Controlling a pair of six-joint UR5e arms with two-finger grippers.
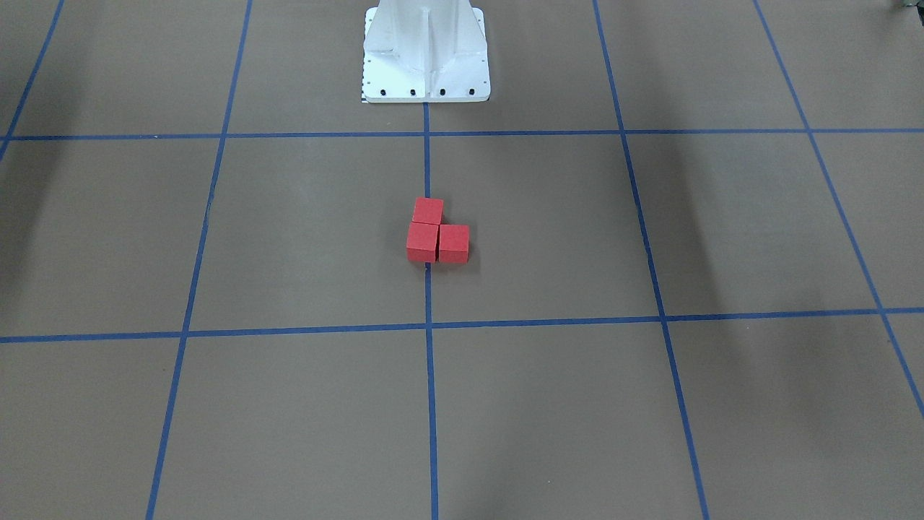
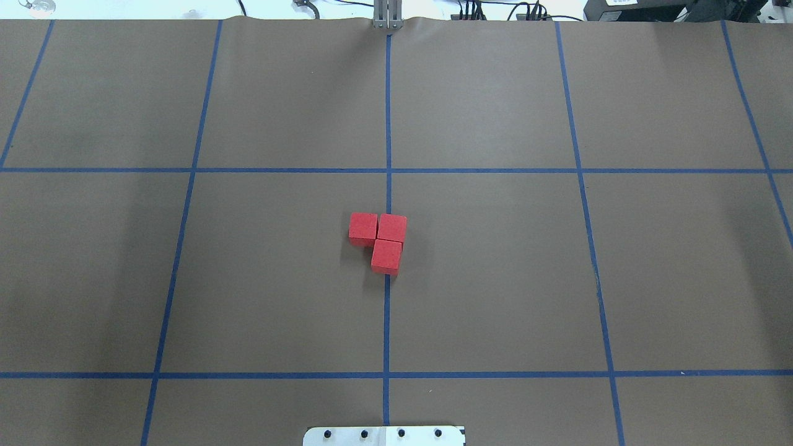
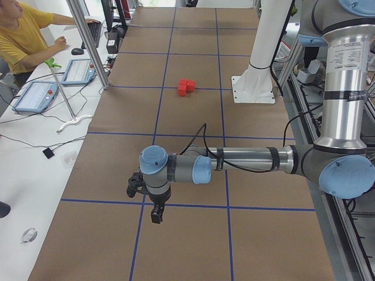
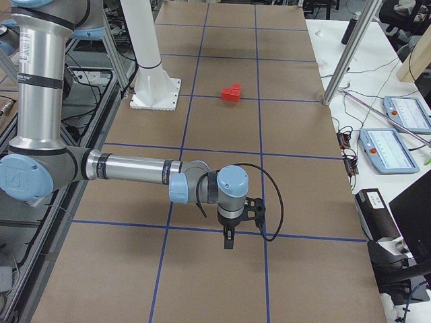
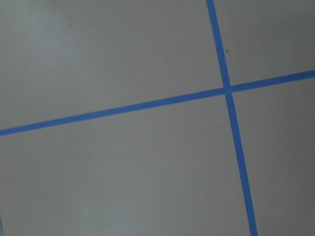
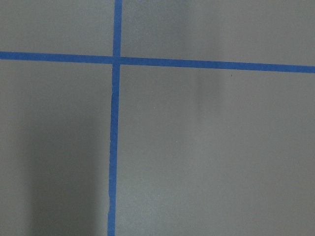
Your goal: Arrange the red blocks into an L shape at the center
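Note:
Three red blocks (image 2: 379, 238) sit touching in an L shape on the brown center area, over the middle blue tape line (image 2: 387, 310). They also show in the front view (image 1: 437, 232), the left side view (image 3: 186, 86) and the right side view (image 4: 231, 92). My left gripper (image 3: 155, 215) hangs low over the table far from the blocks, toward the table's left end. My right gripper (image 4: 229, 241) hangs low toward the right end. Both show only in the side views, so I cannot tell whether they are open or shut. Nothing shows between their fingers.
The white robot base (image 1: 424, 54) stands at the table's robot side, behind the blocks. An operator (image 3: 26, 32) sits at a side desk with control tablets (image 3: 36, 93). Metal posts (image 4: 343, 54) stand along the far table edge. Both wrist views show only brown floor and tape.

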